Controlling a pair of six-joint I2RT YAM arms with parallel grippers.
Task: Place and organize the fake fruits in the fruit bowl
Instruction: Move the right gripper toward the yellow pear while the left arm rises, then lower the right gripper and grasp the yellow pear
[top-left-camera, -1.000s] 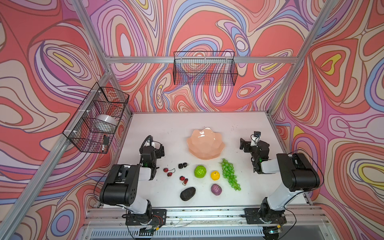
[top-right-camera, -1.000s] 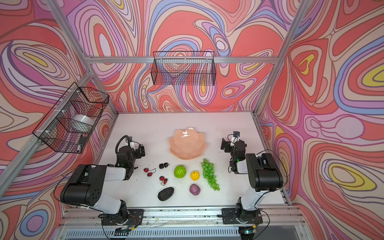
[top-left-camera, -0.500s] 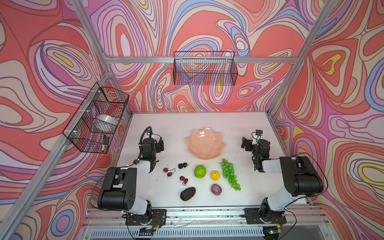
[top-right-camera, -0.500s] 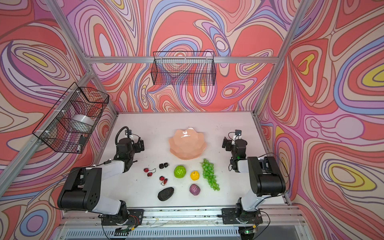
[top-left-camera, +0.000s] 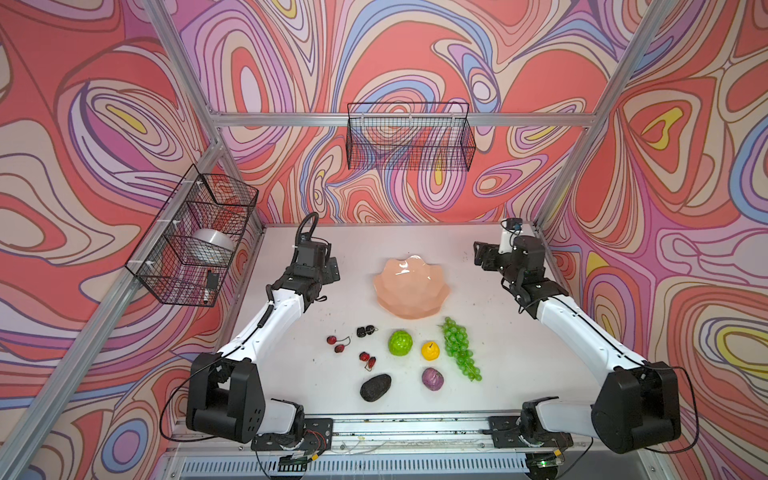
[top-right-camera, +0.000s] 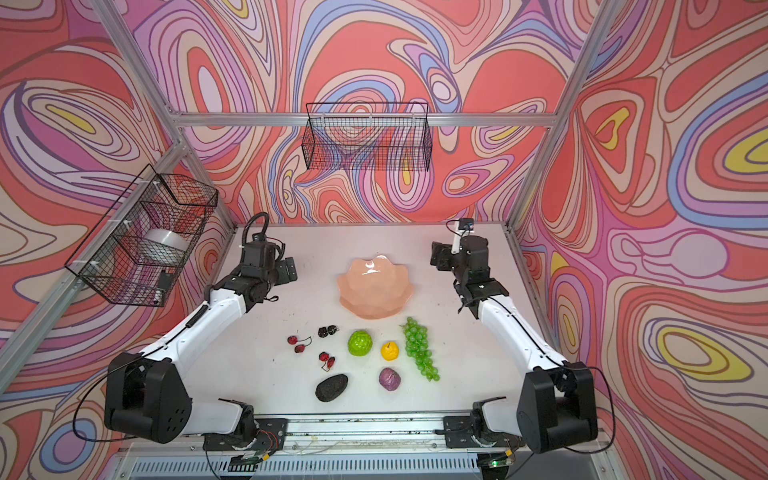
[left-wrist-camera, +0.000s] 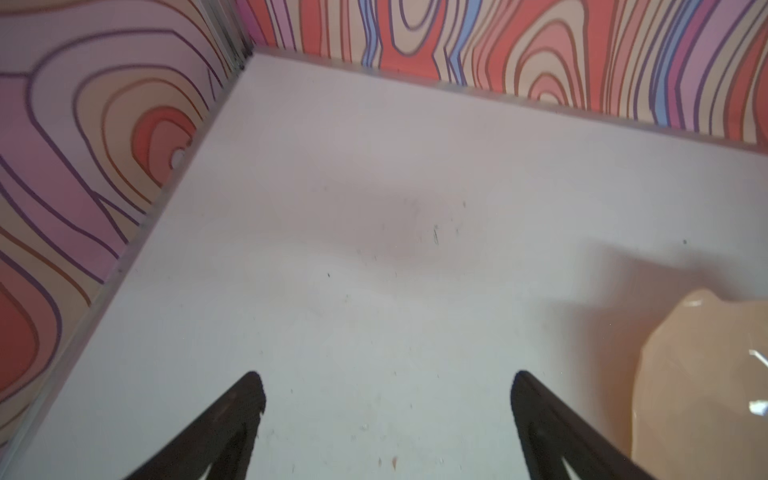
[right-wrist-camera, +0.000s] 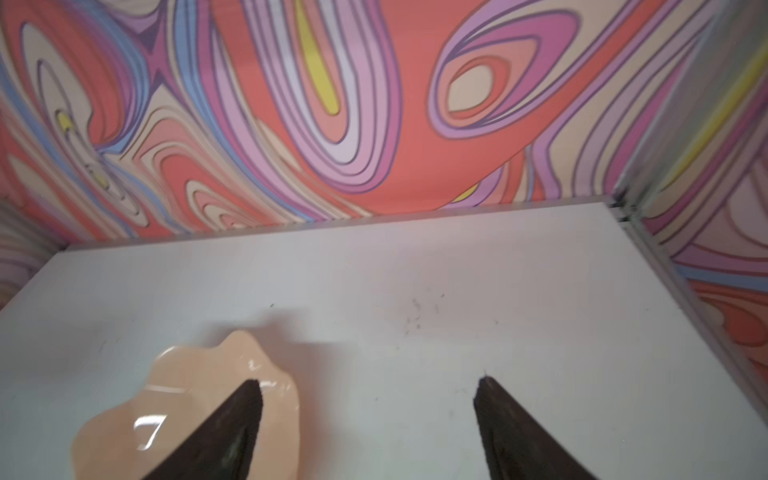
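The peach-pink fruit bowl (top-left-camera: 411, 286) (top-right-camera: 376, 289) stands empty mid-table. In front of it lie the fake fruits: a bumpy green ball (top-left-camera: 400, 343), a yellow fruit (top-left-camera: 430, 351), a green grape bunch (top-left-camera: 459, 353), a purple ball (top-left-camera: 432, 379), a dark avocado (top-left-camera: 375, 387), two red cherry pairs (top-left-camera: 336, 344) (top-left-camera: 368, 359) and a black pair (top-left-camera: 365, 331). My left gripper (top-left-camera: 331, 270) (left-wrist-camera: 386, 382) hovers open left of the bowl (left-wrist-camera: 706, 374). My right gripper (top-left-camera: 482, 259) (right-wrist-camera: 368, 386) hovers open right of the bowl (right-wrist-camera: 187, 415). Neither holds anything.
A black wire basket (top-left-camera: 409, 137) hangs on the back wall. Another wire basket (top-left-camera: 195, 241) on the left wall holds a white roll. Patterned walls close in the white table (top-left-camera: 395, 241) at the back and both sides.
Both arms have unfolded and carried their grippers toward the back of the table, level with the bowl. The fruits and the bowl have not moved.
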